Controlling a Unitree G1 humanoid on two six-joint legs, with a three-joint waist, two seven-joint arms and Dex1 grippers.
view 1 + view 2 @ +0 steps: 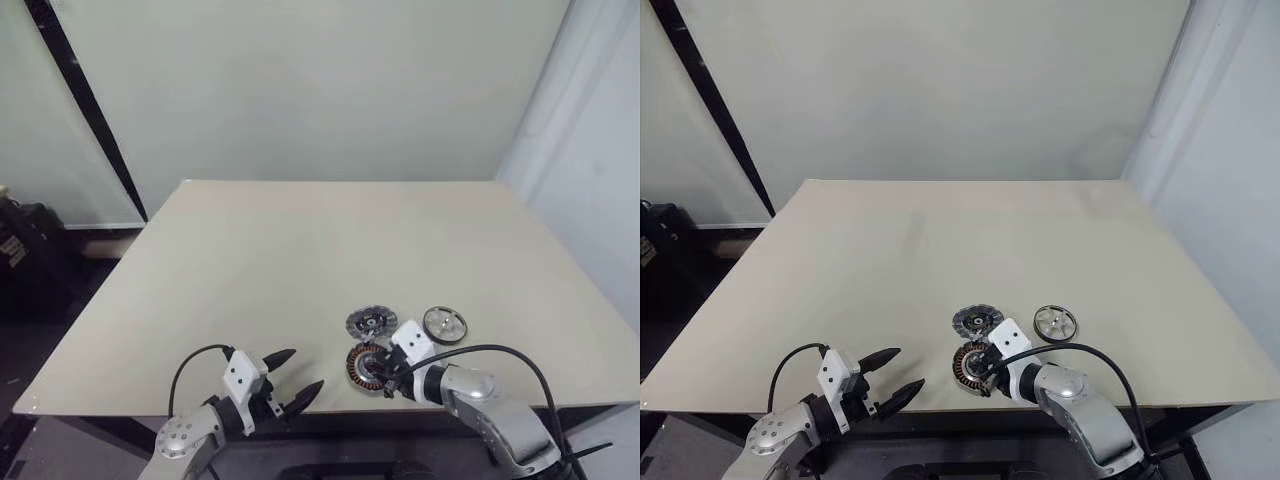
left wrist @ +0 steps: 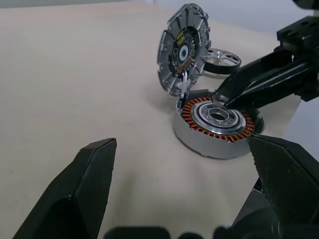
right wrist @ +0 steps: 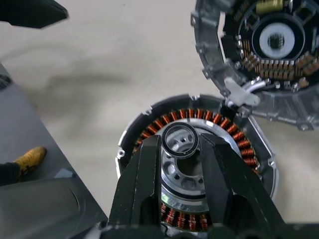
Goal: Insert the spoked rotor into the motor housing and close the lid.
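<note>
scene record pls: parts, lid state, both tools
motor housing: on table, near front edge, copper windings exposed
lid: open, standing up at housing's hinge
spoked rotor: flat on table, right of lid, not inserted
right tool: fingertips over housing's centre ring, narrow gap, closed on a small ring
left tool: open, hovering left of housing

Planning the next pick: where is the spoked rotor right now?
The spoked rotor lies flat on the table, near its front edge on the robot's right, just right of the lid and beyond the right gripper.
</note>
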